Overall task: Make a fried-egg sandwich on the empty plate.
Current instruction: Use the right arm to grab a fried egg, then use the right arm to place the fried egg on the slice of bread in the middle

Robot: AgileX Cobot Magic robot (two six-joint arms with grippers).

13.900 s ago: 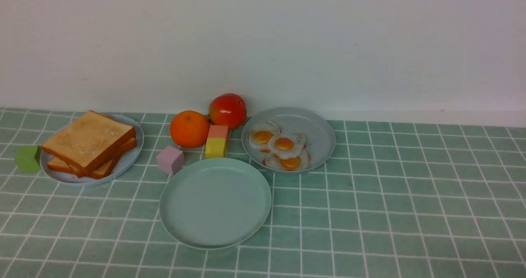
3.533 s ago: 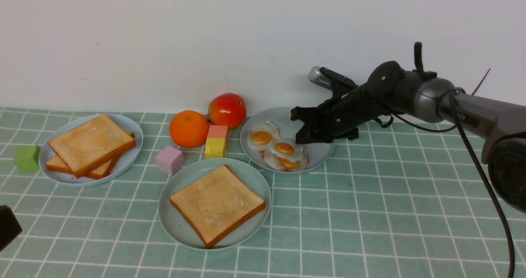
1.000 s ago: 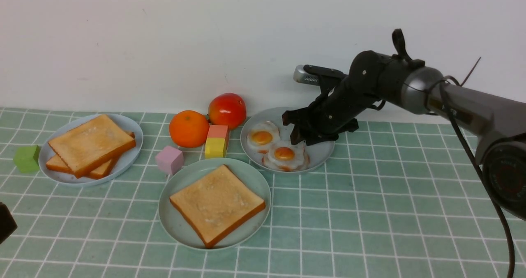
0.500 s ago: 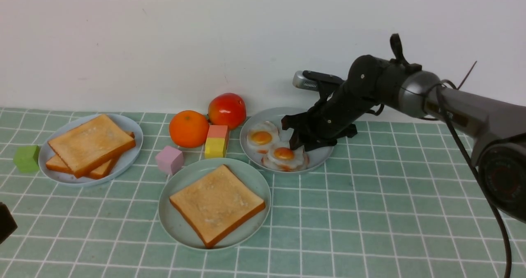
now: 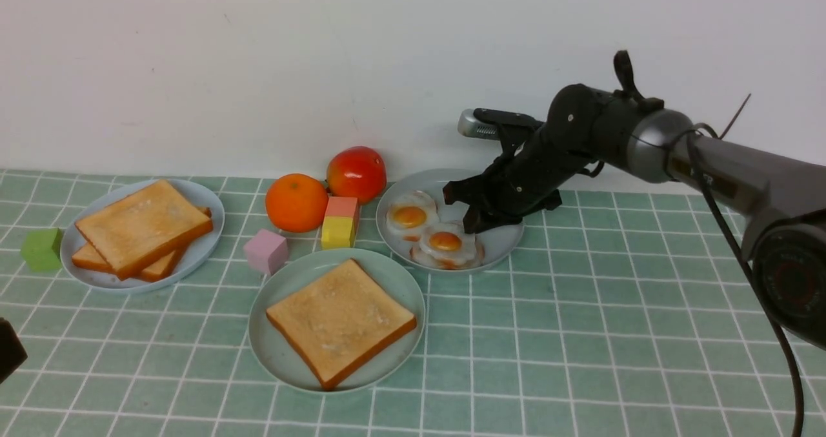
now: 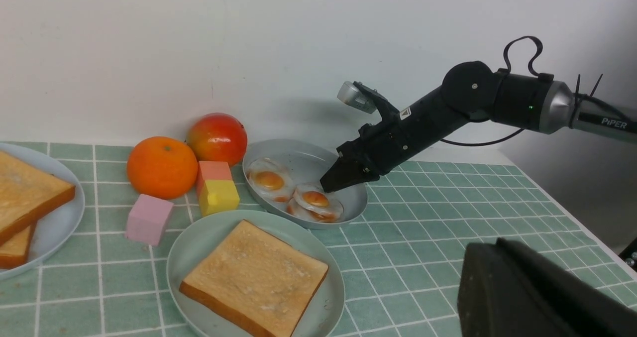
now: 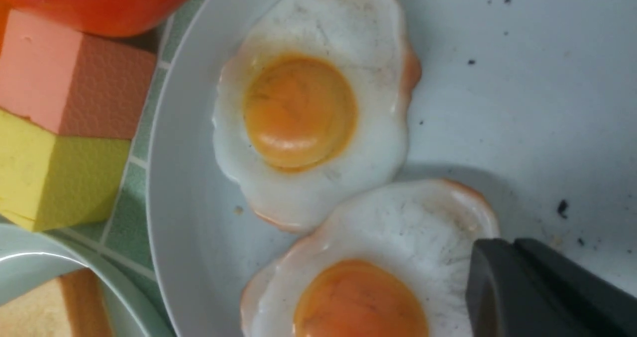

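Observation:
One toast slice [image 5: 339,321] lies flat on the mint-green plate [image 5: 277,353] at the front centre. Two more slices [image 5: 142,221] are stacked on a light-blue plate [image 5: 206,243] at the left. Behind the mint plate, a speckled grey-blue plate [image 5: 497,240] holds fried eggs. My right gripper [image 5: 471,221] reaches down into it, its fingers pressed together on the white rim of the nearer fried egg [image 5: 445,243]. The right wrist view shows the dark fingertips [image 7: 492,257] over that egg's [image 7: 378,257] edge, with a second egg [image 7: 308,123] beside it. My left gripper [image 6: 480,257] is shut and empty, high at the front left.
An orange [image 5: 297,202] and a red fruit [image 5: 357,172] stand at the back by a pink-and-yellow block stack [image 5: 341,223]. A pink cube [image 5: 266,251] lies close to the mint plate's left rim. A green cube [image 5: 43,249] sits at the far left.
The right gripper has dropped slightly onto the nearer egg and its jaws have closed from about half open. The left arm has risen and a toast slice has moved onto the mint plate.

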